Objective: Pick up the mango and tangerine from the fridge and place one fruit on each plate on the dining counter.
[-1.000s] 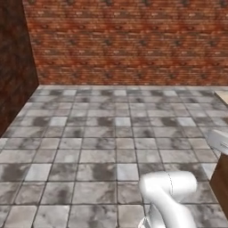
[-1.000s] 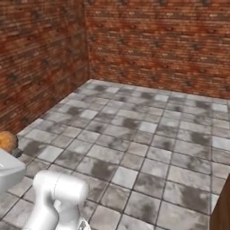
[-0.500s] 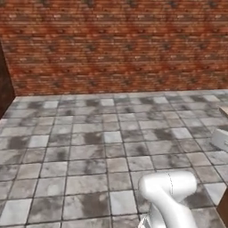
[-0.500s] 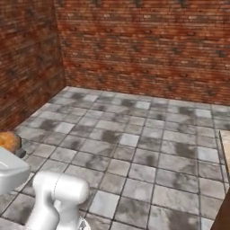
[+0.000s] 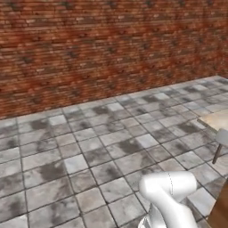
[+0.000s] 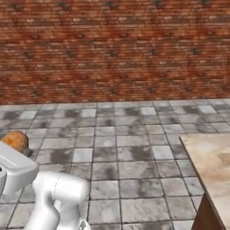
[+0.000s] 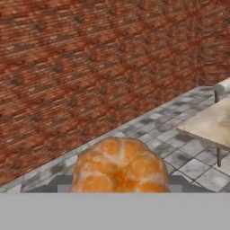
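A round orange fruit with ridged segments, the tangerine (image 7: pixel 119 168), sits right in front of the hand camera at the bottom of the hand view. My gripper (image 7: pixel 119 187) is shut on it, with grey fingers (image 7: pixel 60 185) showing at either side. In the right base view the tangerine (image 6: pixel 15 140) is held up at the far left, at the tip of the white hand. A corner of the beige marbled dining counter (image 6: pixel 210 164) shows at the right, also in the left base view (image 5: pixel 218 119) and the hand view (image 7: pixel 211 122). The mango, fridge and plates are out of view.
A red brick wall (image 6: pixel 117 49) runs across the back. Grey marbled floor tiles (image 5: pixel 89 156) lie between me and the wall. A grey stool (image 5: pixel 222 139) stands by the counter's edge, and a stool (image 7: pixel 221 86) shows in the hand view too.
The whole scene has swept sideways as the base turned: the wall corner slid out at the left and the dining counter came in at the right. The tangerine stays in the grip.
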